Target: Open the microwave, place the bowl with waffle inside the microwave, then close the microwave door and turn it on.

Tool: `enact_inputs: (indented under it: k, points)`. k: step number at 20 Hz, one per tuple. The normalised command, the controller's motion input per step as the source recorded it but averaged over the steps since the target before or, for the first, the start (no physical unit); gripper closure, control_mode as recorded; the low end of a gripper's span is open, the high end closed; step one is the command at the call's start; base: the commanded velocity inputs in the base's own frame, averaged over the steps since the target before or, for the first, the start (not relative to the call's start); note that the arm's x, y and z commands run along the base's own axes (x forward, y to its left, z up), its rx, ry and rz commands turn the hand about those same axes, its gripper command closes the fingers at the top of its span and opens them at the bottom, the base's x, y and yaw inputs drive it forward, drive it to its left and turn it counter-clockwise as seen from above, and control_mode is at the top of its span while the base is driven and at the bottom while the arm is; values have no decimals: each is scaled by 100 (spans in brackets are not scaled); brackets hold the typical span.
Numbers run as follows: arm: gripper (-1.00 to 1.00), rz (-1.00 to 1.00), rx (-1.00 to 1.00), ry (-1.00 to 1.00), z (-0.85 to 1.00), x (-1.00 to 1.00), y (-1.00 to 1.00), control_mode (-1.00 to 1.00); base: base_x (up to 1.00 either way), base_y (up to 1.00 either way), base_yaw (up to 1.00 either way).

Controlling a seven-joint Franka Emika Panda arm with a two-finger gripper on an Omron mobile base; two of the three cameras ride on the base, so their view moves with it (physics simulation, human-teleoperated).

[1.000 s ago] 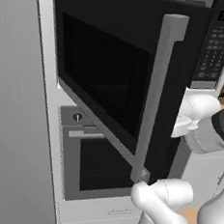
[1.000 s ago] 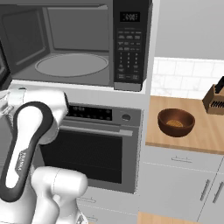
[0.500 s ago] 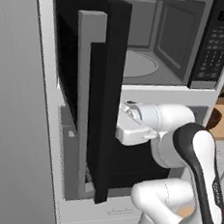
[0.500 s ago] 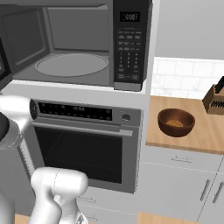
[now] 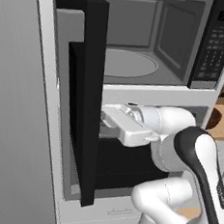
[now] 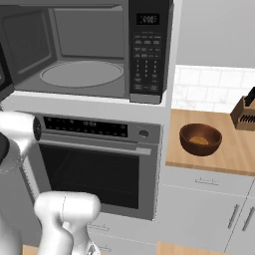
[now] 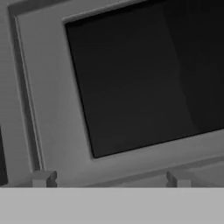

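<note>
Kitchen cabinetry is framing our gripper (image 7: 109,179), its jaws standing wide apart and empty just inside the swung-open microwave door (image 5: 83,101), while the microwave (image 6: 89,50) is gaping beyond and the bowl with waffle (image 6: 200,139) is sitting well apart on the counter (image 6: 219,154).

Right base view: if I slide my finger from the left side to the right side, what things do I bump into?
The round turntable inside the microwave → the keypad panel → the bowl with waffle on the wooden counter → the knife block.
</note>
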Motion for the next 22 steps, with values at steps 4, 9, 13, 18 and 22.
enact_inputs:
  k: [4, 9, 13, 18, 22]
  points:
    - [-100, -11, 0, 3, 67, -34, -100, -100, 0, 0, 0]
    - [-100, -20, 0, 18, 35, -31, -100, -100, 0, 0, 0]
    - [-100, -34, -1, 30, 37, 0, -100, -100, 0, 0, 0]
    - [-100, -43, 3, 52, 58, 0, -100, -100, 0, 0, 0]
    - [-100, -45, 0, 56, 33, 0, -100, -100, 0, 0, 0]
